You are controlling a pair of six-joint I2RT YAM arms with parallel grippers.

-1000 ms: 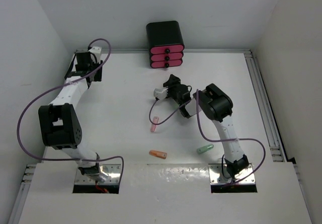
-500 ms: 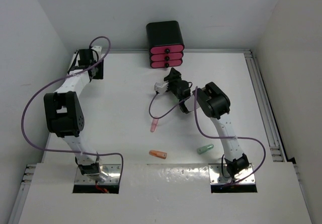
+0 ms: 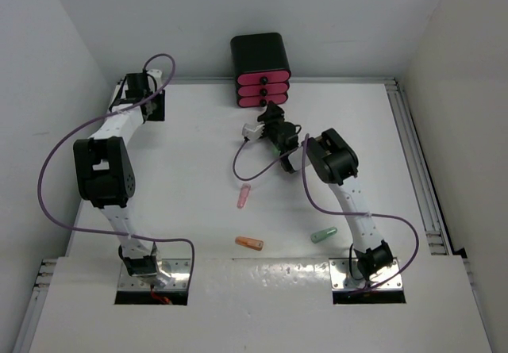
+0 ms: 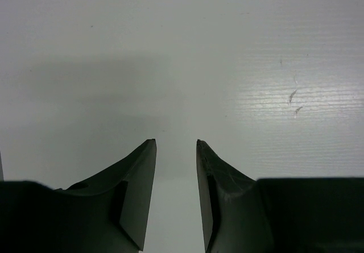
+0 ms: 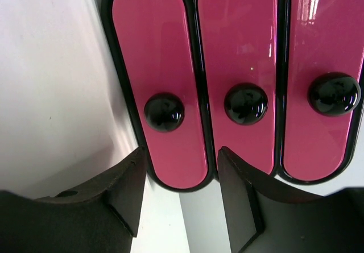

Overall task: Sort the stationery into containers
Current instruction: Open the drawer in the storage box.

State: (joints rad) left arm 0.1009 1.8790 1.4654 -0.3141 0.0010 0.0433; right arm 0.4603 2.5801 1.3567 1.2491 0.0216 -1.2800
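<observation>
Nearest the arm bases, three finger-sized sticks lie loose and well apart on the white desk (image 3: 182,163): one orange stick (image 3: 249,243), one pale green stick (image 3: 323,235) and one pink stick (image 3: 244,197). Beyond them, the right tool (image 5: 182,152) has pushed forward in the last second. It now hangs just before the three glossy pink plastic drawers (image 5: 244,42), moderately wide and empty, roughly facing an end drawer's dark round knob (image 5: 164,112). I judge a drawer gets opened first; these three sticks are still unsorted. There are three knobs and one rounded black box (image 3: 260,50). The left tool (image 4: 175,144), narrow and empty, has edged toward the far left corner.
</observation>
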